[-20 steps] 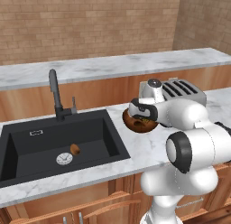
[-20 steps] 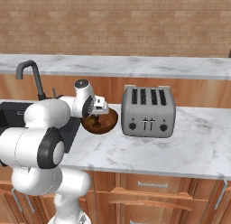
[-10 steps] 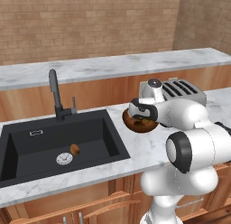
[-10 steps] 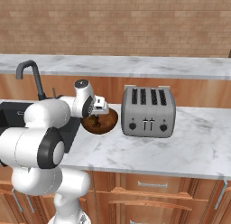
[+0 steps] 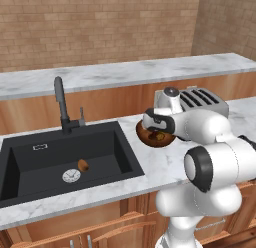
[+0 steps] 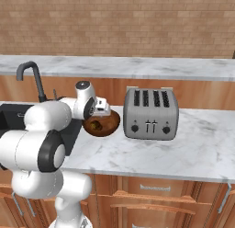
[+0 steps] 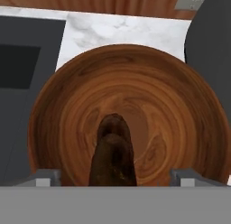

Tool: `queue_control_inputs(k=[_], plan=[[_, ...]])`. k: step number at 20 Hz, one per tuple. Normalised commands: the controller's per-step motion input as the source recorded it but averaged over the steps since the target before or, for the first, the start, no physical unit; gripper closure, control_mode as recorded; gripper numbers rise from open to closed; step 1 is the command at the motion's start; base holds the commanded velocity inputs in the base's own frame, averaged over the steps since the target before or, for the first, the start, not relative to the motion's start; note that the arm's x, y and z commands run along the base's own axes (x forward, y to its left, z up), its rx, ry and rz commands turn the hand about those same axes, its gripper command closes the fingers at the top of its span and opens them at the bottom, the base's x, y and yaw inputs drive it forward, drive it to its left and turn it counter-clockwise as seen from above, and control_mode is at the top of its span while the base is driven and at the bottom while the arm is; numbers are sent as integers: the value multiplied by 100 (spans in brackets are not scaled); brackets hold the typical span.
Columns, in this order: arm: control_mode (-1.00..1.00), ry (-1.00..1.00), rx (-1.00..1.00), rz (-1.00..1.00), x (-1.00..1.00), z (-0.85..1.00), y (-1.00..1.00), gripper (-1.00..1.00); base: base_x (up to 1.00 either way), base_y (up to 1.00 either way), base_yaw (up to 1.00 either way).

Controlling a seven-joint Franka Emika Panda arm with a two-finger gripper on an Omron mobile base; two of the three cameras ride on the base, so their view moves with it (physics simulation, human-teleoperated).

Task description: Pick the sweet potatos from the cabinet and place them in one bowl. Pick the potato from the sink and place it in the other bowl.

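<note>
**Sweet potatoes in the brown bowl, jaws spread**

Sweet potatoes: I see dark tuber mass lying in the bottom of the reddish-brown bowl, stacked end to end in hand view; can't separate the two cleanly from here.

Largest to smallest:

- Marble counter runs left to right in front of me, brick wall behind.
- Black sink is set in the counter to the left. Dark faucet on its far edge.
- Silver four-slot toaster sits on the counter, just right of the bowl.
- Bowl stands on the counter between sink and toaster, upright.
- My gripper hangs directly over the bowl, pointing down into it. Fingertips stand wide apart at either side of hand view, not touching the tubers, so I read it as spread and holding nothing.
- Potato, orange-brown, lies on the sink floor just right of the round silver drain, well apart from the bowl.
</note>
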Motion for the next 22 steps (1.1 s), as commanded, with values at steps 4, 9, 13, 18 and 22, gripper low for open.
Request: queue_control_inputs(k=[4,9,13,18,22], plan=[[-100,-1,0,0,-7,43,0,-100,0,0,0],[-100,-3,0,0,-32,74,-10,-100,0,0,0],[-100,-1,0,0,-64,66,-8,-100,0,0,0],[-100,1,0,0,-97,40,-1,-100,0,0,0],[-100,4,0,0,-87,11,3,-100,0,0,0]])
